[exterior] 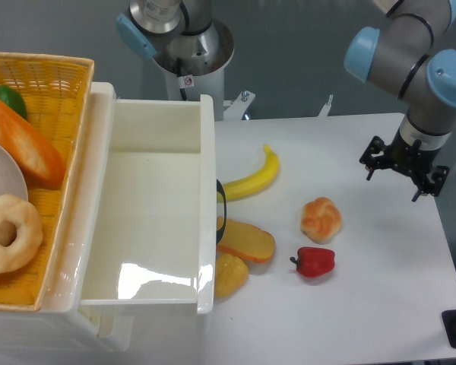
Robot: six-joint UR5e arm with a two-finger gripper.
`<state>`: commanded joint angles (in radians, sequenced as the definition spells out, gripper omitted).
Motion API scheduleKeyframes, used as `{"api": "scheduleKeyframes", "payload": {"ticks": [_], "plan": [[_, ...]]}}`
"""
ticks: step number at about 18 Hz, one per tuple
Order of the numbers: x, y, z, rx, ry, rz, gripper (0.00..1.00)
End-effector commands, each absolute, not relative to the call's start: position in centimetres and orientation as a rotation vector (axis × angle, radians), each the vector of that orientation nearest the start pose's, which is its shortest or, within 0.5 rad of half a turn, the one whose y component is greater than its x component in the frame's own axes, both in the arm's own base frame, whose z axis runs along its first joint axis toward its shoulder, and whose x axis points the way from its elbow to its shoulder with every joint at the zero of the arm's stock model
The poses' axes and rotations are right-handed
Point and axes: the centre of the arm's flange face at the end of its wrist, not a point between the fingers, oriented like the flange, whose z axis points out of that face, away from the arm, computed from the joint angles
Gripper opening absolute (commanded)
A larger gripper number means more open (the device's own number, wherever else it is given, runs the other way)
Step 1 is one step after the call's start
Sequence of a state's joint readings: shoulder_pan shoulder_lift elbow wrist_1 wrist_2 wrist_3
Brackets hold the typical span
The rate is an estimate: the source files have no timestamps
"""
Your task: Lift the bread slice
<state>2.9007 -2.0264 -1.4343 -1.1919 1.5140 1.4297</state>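
- The bread slice (pixel 246 240) lies flat on the white worktop (pixel 380 304), low in the middle of the picture, right beside the white bin (pixel 148 205).
- A lumpy yellow piece (pixel 229 274) touches its lower edge.
- A banana (pixel 252 178) is just above it; a bun (pixel 321 218) and red pepper (pixel 314 261) sit to its right.
- The claw (pixel 404 169) hangs at the right, well apart from the slice, fingers spread, holding nothing.

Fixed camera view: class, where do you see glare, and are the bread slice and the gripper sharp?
Camera view: glare patch on the floor of the white bin; the bread slice is sharp with a soft shadow; the gripper is dark and small, but its jaws can be seen open and empty.
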Motion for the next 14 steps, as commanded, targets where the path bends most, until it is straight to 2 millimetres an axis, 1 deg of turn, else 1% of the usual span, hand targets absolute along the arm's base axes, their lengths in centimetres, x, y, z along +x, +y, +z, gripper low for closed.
{"api": "scheduleKeyframes", "payload": {"ticks": [3, 7, 9, 10, 12, 13, 14], "plan": [[-61.6, 29.3, 32.1, -3.068, 0.151, 0.059, 1.0], [-61.0, 30.3, 31.5, -3.043, 0.143, 0.041, 1.0], [-60.7, 30.9, 30.6, -2.958, 0.14, 0.044, 1.0], [-60.2, 31.0, 30.4, -2.912, 0.137, 0.039, 1.0], [-59.8, 31.4, 30.7, -2.88, 0.168, 0.055, 1.0], [-59.4, 32.0, 30.7, -2.879, 0.186, 0.053, 1.0], [-58.6, 33.2, 30.6, -2.88, 0.201, 0.044, 1.0]]}}
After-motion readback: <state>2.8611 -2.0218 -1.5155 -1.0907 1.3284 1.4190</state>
